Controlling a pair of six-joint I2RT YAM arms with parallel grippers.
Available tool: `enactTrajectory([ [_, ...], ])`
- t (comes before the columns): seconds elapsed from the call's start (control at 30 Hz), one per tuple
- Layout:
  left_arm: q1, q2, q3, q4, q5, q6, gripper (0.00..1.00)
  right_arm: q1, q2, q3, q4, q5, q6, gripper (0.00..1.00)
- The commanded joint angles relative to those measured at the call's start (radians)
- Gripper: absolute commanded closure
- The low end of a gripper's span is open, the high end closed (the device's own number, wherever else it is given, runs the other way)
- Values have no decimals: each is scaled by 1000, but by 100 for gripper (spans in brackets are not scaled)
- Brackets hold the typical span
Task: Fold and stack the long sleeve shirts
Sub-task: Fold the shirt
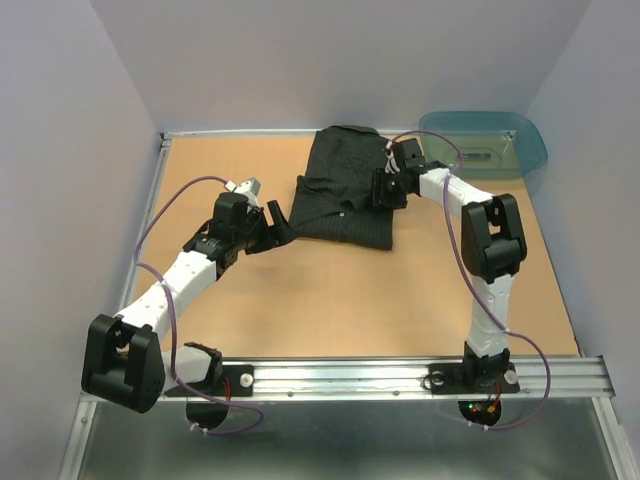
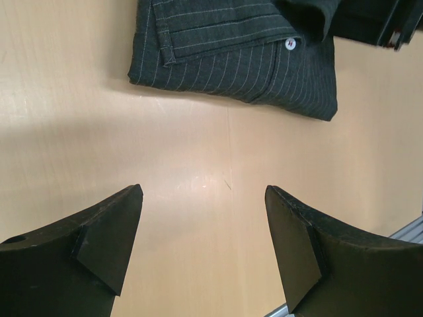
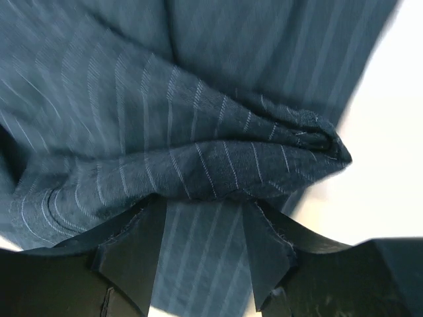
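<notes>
- Shirt [image 1: 340, 190], black pinstriped, lies by the table's [image 1: 350, 300] far edge, long axis far-to-near.
- Right gripper [image 3: 203, 205], slightly farther back, sits on its right side, jaws half-closed round a fold; whether it is pinched I cannot tell.
- Left gripper [image 2: 203, 191], wide and empty, hangs just left.

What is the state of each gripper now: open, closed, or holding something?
Left gripper: open, holding nothing.
Right gripper: jaws astride a bunched fold of the black shirt; whether it grips cannot be told.
</notes>
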Motion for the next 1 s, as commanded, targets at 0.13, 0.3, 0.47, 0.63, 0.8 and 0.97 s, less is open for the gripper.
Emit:
enactTrajectory([
  [0.13, -1, -32, -13, 8, -18, 22, 14, 9, 107, 360, 60, -1, 37, 43],
  [0.3, -1, -27, -16, 2, -22, 19, 14, 14, 104, 401, 60, -30, 19, 39],
  [0.47, -1, -44, -28, -1, -79, -15, 14, 122, -41, 224, 62, 5, -238, 36],
  [0.63, 16, -29, -41, -60, -229, -95, 14, 312, -155, 96, 60, 121, -442, 34],
  [0.8, 60, -9, -114, -6, -194, -135, 14, 454, -124, 107, 63, 217, -507, 34],
  [0.97, 85, 10, -191, 32, -159, -158, 18, 521, 0, 220, 74, 295, -512, 37],
])
